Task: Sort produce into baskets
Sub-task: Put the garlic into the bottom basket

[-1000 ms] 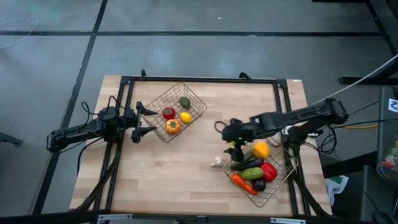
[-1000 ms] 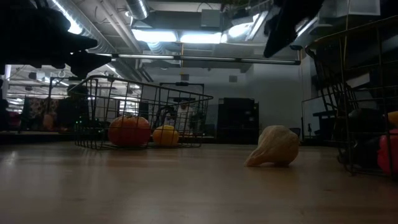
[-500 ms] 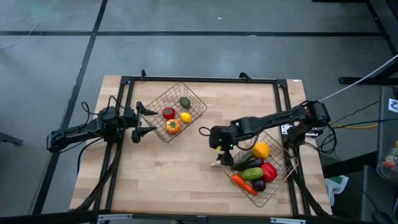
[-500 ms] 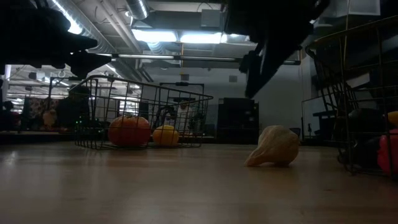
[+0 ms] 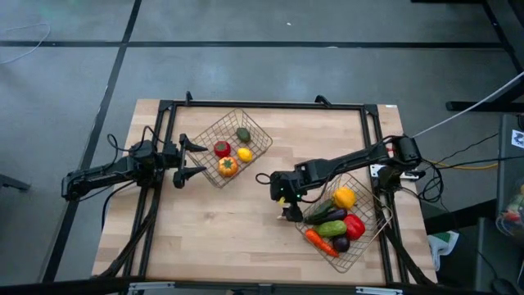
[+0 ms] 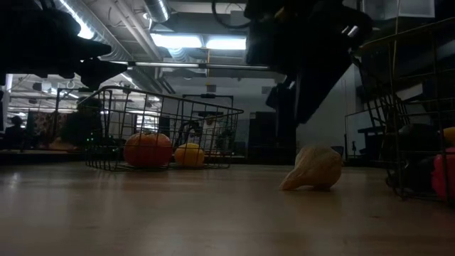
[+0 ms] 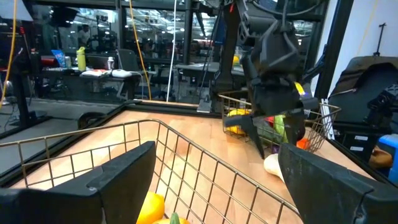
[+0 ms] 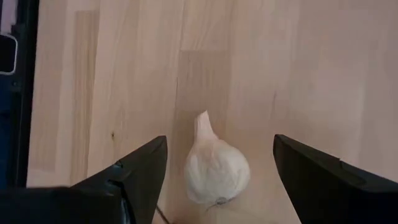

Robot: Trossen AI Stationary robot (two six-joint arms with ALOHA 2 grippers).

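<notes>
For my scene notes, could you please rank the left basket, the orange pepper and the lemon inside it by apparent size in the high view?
1. left basket, largest by far
2. orange pepper
3. lemon, only slightly smaller than the pepper

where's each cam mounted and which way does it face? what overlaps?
High: overhead, straight down; both arms, left basket, right basket.
Low: table height, level across; garlic under the right arm.
Left wrist: past the open left gripper and over the basket rim toward the right arm.
Right wrist: down at the table; open right gripper straddles the garlic.
Shared: garlic in low, both wrist views.
</notes>
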